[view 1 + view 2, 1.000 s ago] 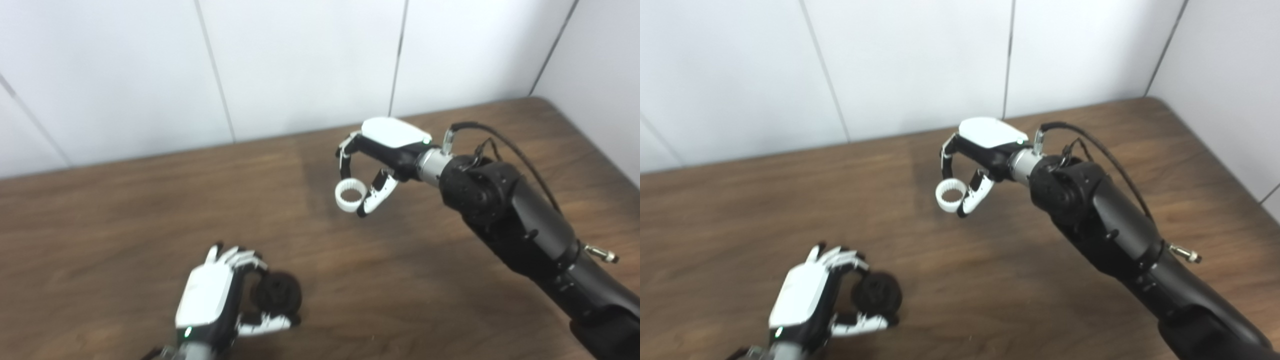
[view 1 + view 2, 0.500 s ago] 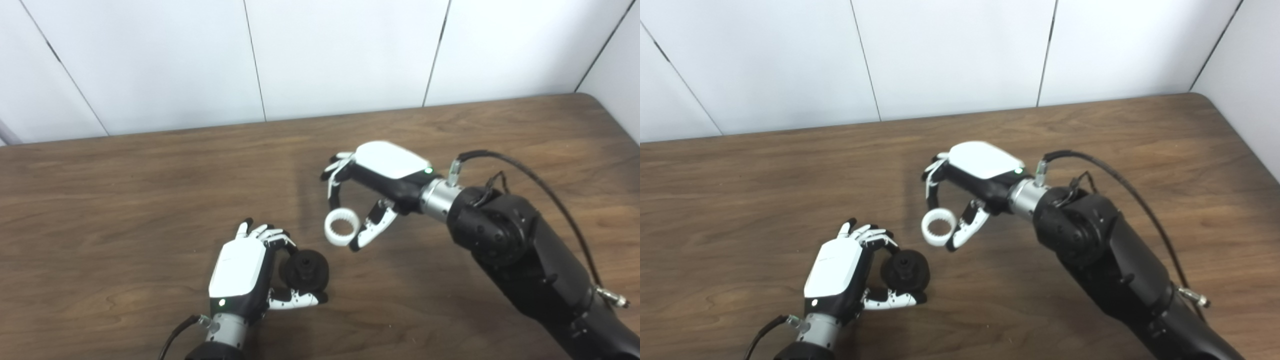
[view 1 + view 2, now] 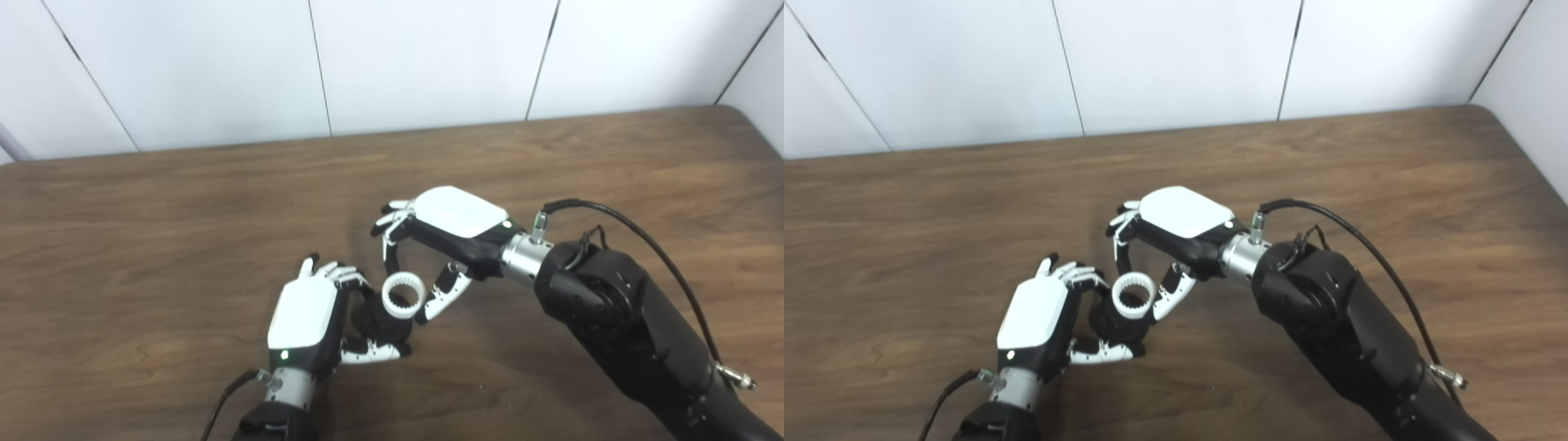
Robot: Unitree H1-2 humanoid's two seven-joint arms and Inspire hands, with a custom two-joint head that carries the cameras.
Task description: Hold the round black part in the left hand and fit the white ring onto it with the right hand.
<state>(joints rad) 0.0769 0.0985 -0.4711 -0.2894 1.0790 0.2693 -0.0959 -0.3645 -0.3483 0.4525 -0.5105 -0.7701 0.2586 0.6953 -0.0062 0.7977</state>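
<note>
The right hand (image 3: 450,229) has carried the white ring (image 3: 403,296), pinched between fingers and thumb, leftward onto the round black part (image 3: 1118,323). The left hand (image 3: 306,321) grips that part above the table (image 3: 153,245). The right eye view shows more of the part below the ring.

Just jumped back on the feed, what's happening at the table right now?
The left hand holds the round black part above the wooden table. The right hand pinches the white ring in its fingers and has it right at the black part's face. Whether it is seated, the views don't show.
</note>
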